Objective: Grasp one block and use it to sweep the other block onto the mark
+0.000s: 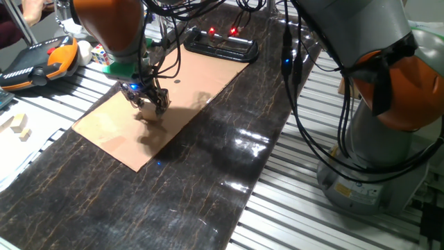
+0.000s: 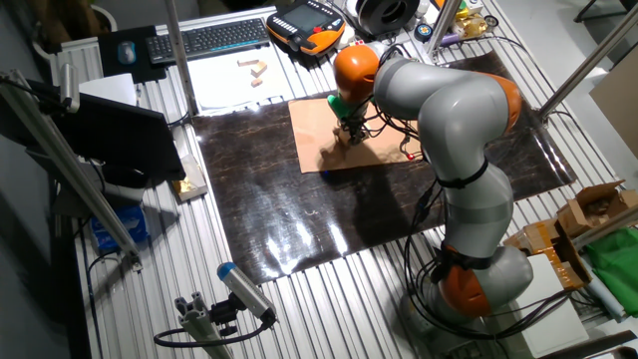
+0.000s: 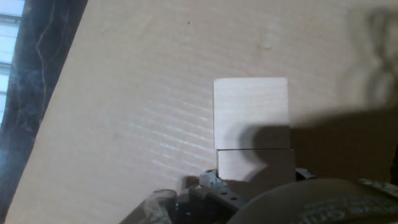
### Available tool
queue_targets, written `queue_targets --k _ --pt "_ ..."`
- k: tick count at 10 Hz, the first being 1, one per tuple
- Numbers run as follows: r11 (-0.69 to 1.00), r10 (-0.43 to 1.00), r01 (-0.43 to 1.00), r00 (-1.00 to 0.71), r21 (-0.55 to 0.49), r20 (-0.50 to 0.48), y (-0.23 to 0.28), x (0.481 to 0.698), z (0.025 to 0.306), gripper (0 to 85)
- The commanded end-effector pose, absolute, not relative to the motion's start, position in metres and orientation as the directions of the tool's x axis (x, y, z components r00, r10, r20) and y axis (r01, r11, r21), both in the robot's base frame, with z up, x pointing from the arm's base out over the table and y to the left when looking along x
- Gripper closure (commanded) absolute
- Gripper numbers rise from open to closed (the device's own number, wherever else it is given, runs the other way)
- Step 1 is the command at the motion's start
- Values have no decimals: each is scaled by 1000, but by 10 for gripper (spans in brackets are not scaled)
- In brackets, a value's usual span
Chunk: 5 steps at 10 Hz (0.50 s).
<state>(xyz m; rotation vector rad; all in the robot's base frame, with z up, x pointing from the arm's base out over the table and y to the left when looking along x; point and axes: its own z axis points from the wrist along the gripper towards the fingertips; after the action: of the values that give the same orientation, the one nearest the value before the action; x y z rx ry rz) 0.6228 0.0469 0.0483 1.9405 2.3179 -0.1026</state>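
So the hand view is showing two wooden blocks on the cardboard, the far block [image 3: 251, 112] and the near block [image 3: 255, 165], sitting edge to edge. One mark [image 3: 189, 23] is showing as a tiny dark dot. One cardboard sheet [image 1: 104, 132] is lying on one dark mat [image 1: 208, 180]. Off to the side, three more spare wooden pieces [image 1: 17, 126] are sitting there. One arm [image 2: 449, 110] and one gripper [image 1: 151, 103] are showing.

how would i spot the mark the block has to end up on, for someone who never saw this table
Find the tan cardboard sheet lying on the dark mat. On the sheet, past the end effector toward the black tray with red lights, sits the mark. It is a tiny black dot, flat and far smaller than the pale wooden blocks.
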Motion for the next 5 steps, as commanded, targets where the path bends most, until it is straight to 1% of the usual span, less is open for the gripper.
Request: queue_targets --k 1,5 --pt "179 976 984 -174 24 -133 46 623 49 843" --pt "180 976 983 -176 24 -132 45 623 49 843"
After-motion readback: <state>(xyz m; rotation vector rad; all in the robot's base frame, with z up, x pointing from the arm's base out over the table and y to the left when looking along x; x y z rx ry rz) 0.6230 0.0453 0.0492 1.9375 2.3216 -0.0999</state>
